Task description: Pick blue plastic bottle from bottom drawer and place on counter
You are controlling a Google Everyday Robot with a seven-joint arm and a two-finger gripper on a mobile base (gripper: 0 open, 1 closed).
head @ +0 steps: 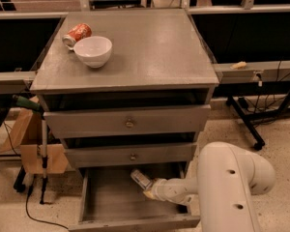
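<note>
The blue plastic bottle (140, 179) is a small pale thing with a whitish label. It's tilted, near the back of the bottom drawer (108, 199), roughly mid-width. That drawer is pulled wide open, plain grey inside, tray-like. The gripper (149, 191) is in the drawer too, right up against the bottle. The counter (154, 47) is the flat dull grey top, well above the drawer.
</note>
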